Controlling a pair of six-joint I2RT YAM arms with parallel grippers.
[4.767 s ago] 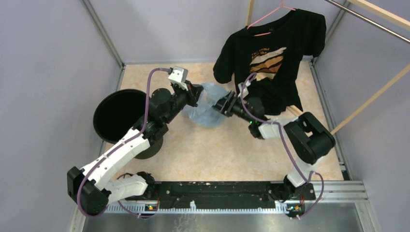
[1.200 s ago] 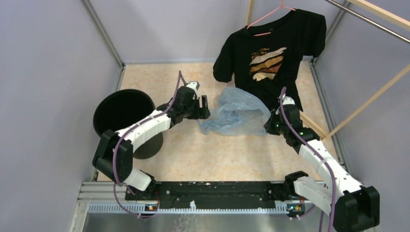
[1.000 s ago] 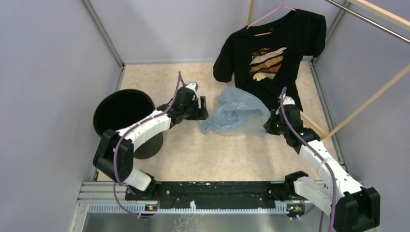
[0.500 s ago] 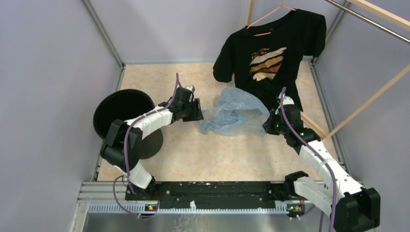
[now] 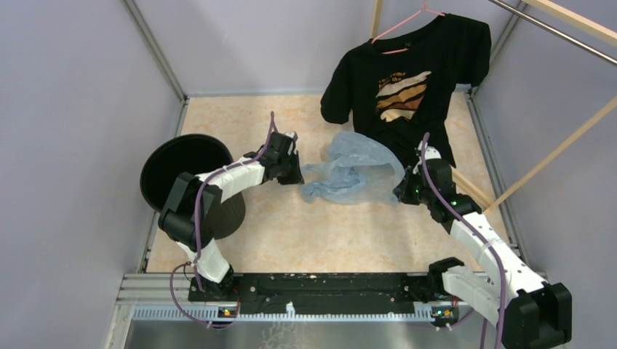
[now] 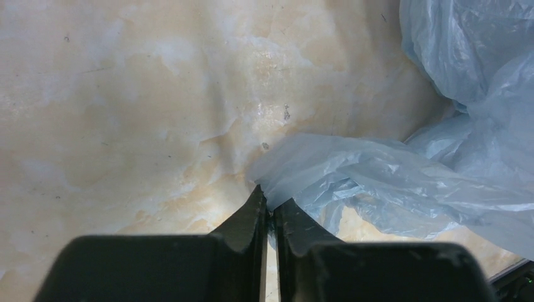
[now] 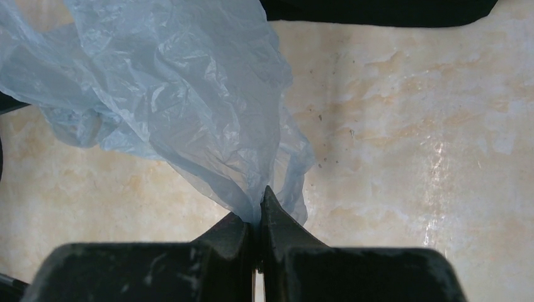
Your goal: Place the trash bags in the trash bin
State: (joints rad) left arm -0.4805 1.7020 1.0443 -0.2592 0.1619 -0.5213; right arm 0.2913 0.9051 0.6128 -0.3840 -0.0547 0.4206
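The pale-blue trash bag (image 5: pixel 356 169) lies crumpled on the floor between my two arms, below the hanging shirt. My left gripper (image 5: pixel 300 177) is shut on the trash bag's left edge; in the left wrist view the film (image 6: pixel 352 176) is pinched between the black jaws at the left gripper (image 6: pixel 269 202). At the bag's right edge my right gripper (image 5: pixel 399 195) is also shut on the film; in the right wrist view the bag (image 7: pixel 182 94) runs up from the right gripper (image 7: pixel 259 204). The black round trash bin (image 5: pixel 182 174) stands at the far left, apart from the bag.
A black printed T-shirt (image 5: pixel 407 80) hangs on a pink hanger at the back right, its hem just behind the bag. Wooden rods (image 5: pixel 560 145) cross the right side. Grey walls enclose the marbled floor (image 5: pixel 327 233).
My left gripper came down to the floor and shut on the bag's left edge, where before it stood open. The right gripper shut on the film and moved right.
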